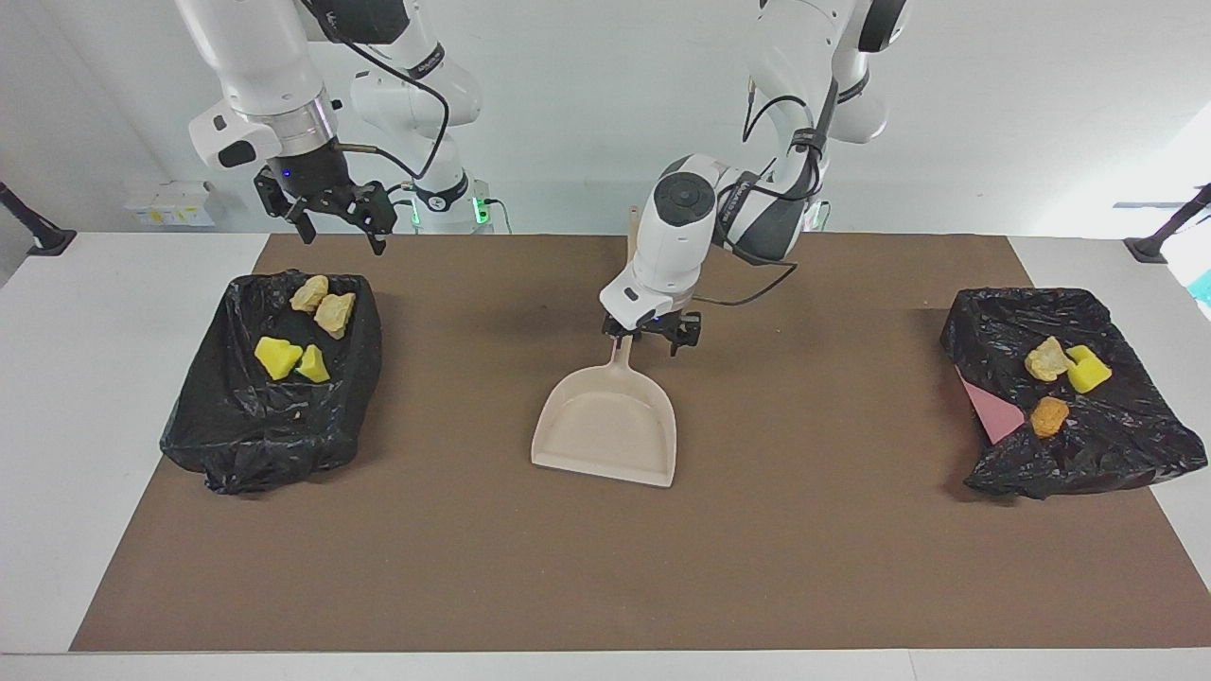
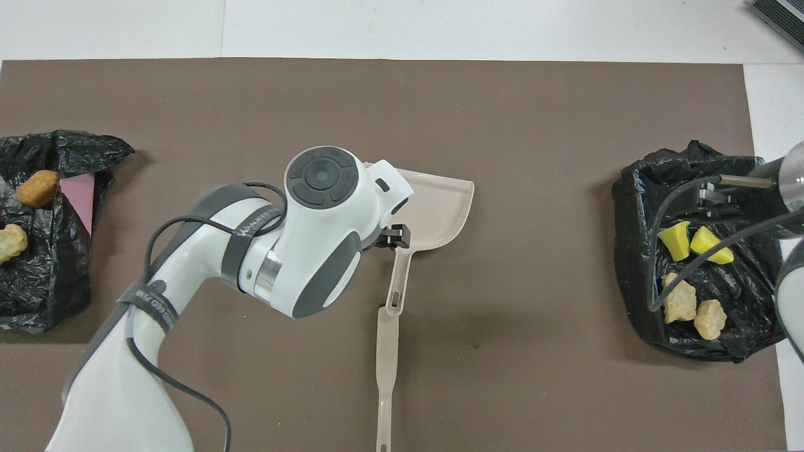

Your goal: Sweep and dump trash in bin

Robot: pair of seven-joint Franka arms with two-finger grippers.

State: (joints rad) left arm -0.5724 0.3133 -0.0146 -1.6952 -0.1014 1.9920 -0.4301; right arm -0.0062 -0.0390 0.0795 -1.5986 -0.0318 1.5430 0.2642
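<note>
Overhead view best shows the brush [image 2: 387, 364]; my left gripper [image 1: 653, 333] is above the dustpan [image 1: 605, 426] handle, finger state unreadable; seven scraps [image 1: 278, 357], two bins [image 1: 270, 416].

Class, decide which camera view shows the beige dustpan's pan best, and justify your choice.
The facing view: the dustpan shows its whole pan, with the left gripper over its handle. In the overhead view the left arm covers much of the pan, though the handle shows fully.

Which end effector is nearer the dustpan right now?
Left. The left end effector is above the dustpan handle; the right end effector hangs over the bin at the right arm's end.
</note>
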